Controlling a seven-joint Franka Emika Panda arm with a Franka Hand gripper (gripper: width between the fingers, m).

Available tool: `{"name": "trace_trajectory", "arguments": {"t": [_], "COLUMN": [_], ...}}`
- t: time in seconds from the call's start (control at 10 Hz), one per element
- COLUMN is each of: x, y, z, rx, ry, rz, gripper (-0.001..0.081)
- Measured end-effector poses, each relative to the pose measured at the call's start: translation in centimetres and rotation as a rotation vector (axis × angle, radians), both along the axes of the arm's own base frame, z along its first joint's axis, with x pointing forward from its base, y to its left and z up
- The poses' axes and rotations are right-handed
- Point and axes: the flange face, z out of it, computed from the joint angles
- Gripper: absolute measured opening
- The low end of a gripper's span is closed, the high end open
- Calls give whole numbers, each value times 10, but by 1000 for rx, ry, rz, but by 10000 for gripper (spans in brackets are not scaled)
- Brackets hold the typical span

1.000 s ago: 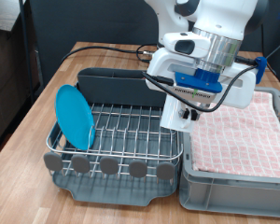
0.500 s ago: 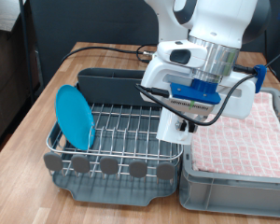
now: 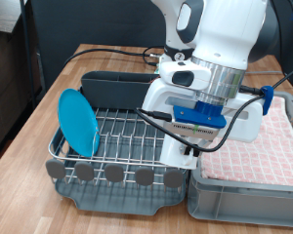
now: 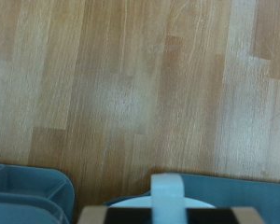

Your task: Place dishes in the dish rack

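Wooden tabletop (image 3: 98, 60) is carrying everything, with dark cabinets and floor behind it.

Hidden or unclear: my pincer (image 3: 181, 154) is hanging low over the end of the dish rack (image 3: 122, 136) toward the exterior view's right, beside the grey crate (image 3: 246, 187). My own white housing and blue bracket are covering most of it, but the fingers are nearly together. Something white is showing between or below them; I cannot identify it from outside. Through the wrist view I am looking at bare wood planks, a white strip (image 4: 166, 185) rising over a pale curved rim at the frame's edge, and blurred blue-grey plastic in one corner; all of it is cropped and soft. No spoon is showing in either view.

Writing: small print on the bracket is too small to read.

Task items: light-blue plate (image 3: 77, 122) is standing upright on edge in the rack's wire slots at the exterior view's left end, round and flat. Rack is silver wire grid on a dark grey tray, grey trough (image 3: 115, 86) at the back, round grey tabs (image 3: 114, 174) along the front. Crate is lined with pink checked cloth (image 3: 259, 136).
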Motion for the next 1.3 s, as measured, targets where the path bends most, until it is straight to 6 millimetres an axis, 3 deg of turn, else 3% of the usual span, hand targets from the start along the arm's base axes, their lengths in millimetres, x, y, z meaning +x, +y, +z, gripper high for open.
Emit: {"name": "trace_trajectory", "arguments": {"t": [0.9, 1.3], "x": [28, 38], "y": [-17, -17], "z": [-45, -53], "rx": [63, 52], "ry": [75, 132], "rz": [26, 14], "gripper": [72, 72]}}
